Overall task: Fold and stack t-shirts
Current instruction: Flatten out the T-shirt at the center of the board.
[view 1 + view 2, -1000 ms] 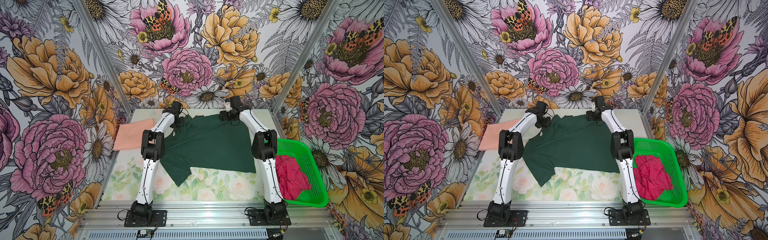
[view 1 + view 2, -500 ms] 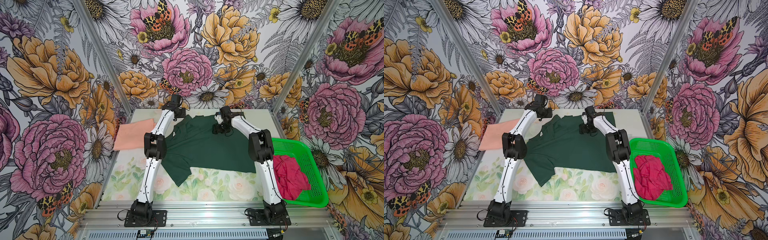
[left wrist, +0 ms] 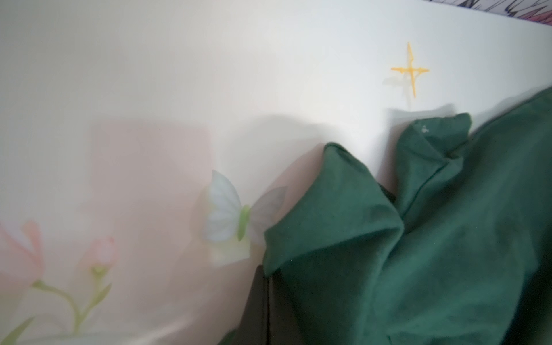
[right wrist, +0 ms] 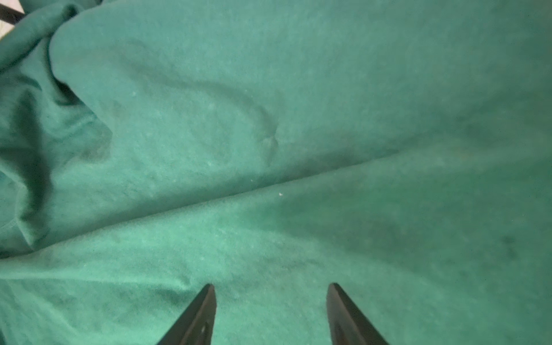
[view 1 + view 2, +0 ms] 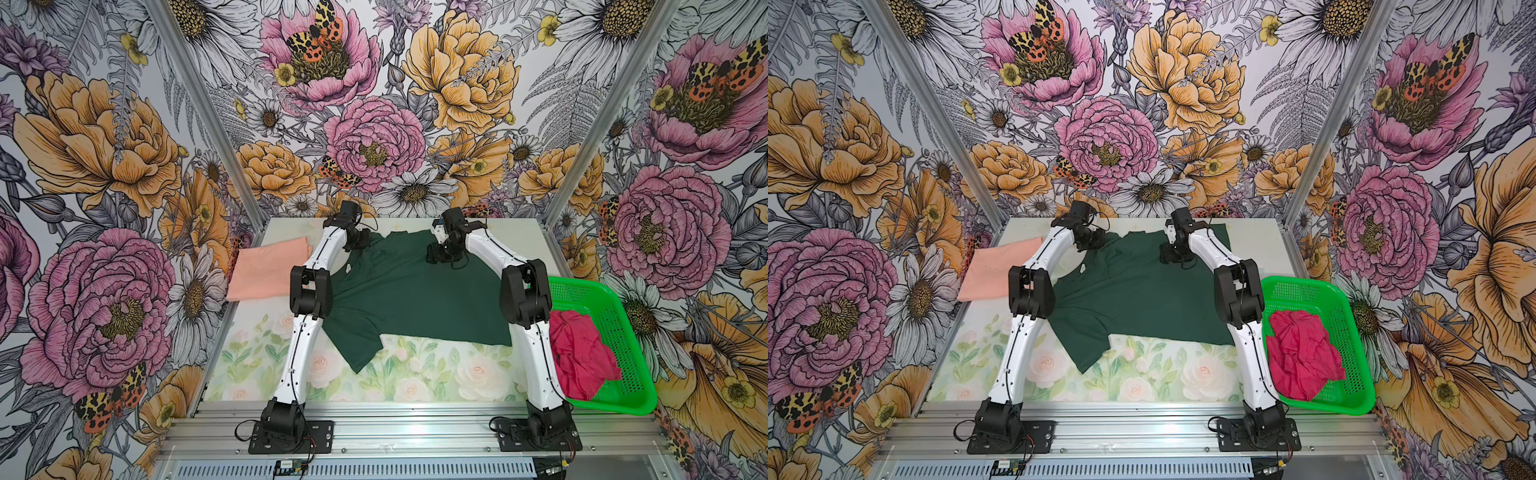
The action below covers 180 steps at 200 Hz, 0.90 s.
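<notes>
A: What lies around the dark green t-shirt [image 5: 415,299] on the worktop [image 5: 415,374]?

B: A peach t-shirt [image 5: 270,270] lies folded flat at the far left, close beside it. At the right edge stands a bright green basket [image 5: 623,307] with a crimson t-shirt [image 5: 577,357] crumpled inside.

A: Does anything block the view of it?

B: Both arms do. The left elbow [image 5: 311,291] hangs over the neck end, and the right elbow [image 5: 524,291] hides the edge nearest the basket.

A: Which way does the shirt point?

B: It lies spread across the middle, with its long axis running left to right. The neck opening, with its pale label [image 5: 348,268], faces left and the hem faces the basket. One sleeve [image 5: 359,349] points toward the near edge.

A: And the fingers?

B: The left fingers [image 5: 358,242] sit at the shirt's far left corner. They are closed, and the left wrist view shows green cloth bunched in folds right at them, so they pinch the shirt. A yellow cross [image 3: 410,70] is printed on the worktop just beyond. The right fingers [image 4: 203,313] stand apart over flat green cloth near the shirt's far edge and grip nothing.
</notes>
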{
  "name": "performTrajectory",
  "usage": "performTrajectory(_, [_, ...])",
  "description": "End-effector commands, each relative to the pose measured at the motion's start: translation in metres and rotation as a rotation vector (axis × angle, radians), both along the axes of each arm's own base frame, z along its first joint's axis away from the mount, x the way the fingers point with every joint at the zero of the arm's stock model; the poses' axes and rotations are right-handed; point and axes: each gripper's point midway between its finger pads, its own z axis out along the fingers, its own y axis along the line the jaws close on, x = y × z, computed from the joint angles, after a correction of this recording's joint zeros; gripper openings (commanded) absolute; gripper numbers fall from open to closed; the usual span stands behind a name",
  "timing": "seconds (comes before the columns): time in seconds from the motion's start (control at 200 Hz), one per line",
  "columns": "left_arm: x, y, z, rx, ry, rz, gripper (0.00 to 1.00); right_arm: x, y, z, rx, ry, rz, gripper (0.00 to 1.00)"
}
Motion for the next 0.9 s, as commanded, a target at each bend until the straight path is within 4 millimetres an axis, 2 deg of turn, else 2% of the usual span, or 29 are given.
performTrajectory(0.0, [-0.013,0.019,-0.032,0.046,0.089,0.043,0.0,-0.007,0.007,0.0,0.01,0.024,0.001,0.54])
performTrajectory(0.12, [-0.005,0.043,-0.017,0.074,0.066,0.125,0.0,-0.014,0.005,-0.02,-0.014,0.076,-0.004,0.49])
performTrajectory(0.2, [0.002,0.058,-0.004,0.064,0.041,0.164,0.0,-0.016,0.002,-0.027,-0.035,0.092,-0.012,0.46])
performTrajectory(0.33, [0.006,0.084,0.013,0.092,0.013,0.21,0.0,-0.018,-0.003,-0.032,-0.069,0.103,-0.019,0.45])
performTrajectory(0.47, [0.002,0.114,0.022,0.124,0.017,0.262,0.0,-0.018,-0.007,-0.033,-0.084,0.107,-0.022,0.45])
performTrajectory(0.59, [0.001,0.129,0.026,0.143,0.013,0.271,0.0,-0.017,-0.007,-0.034,-0.088,0.109,-0.022,0.45])
performTrajectory(0.695, [0.003,0.131,0.029,0.153,-0.001,0.249,0.0,-0.017,-0.008,-0.037,-0.092,0.117,-0.024,0.45])
performTrajectory(0.745, [0.006,0.127,0.032,0.15,-0.013,0.232,0.11,-0.016,-0.008,-0.039,-0.093,0.119,-0.025,0.45])
performTrajectory(0.81, [0.009,0.127,0.038,0.183,-0.039,0.222,0.2,-0.016,-0.008,-0.041,-0.095,0.121,-0.026,0.45])
performTrajectory(0.895, [0.015,0.129,0.06,0.286,-0.102,0.226,0.26,-0.015,-0.009,-0.037,-0.096,0.112,-0.025,0.46])
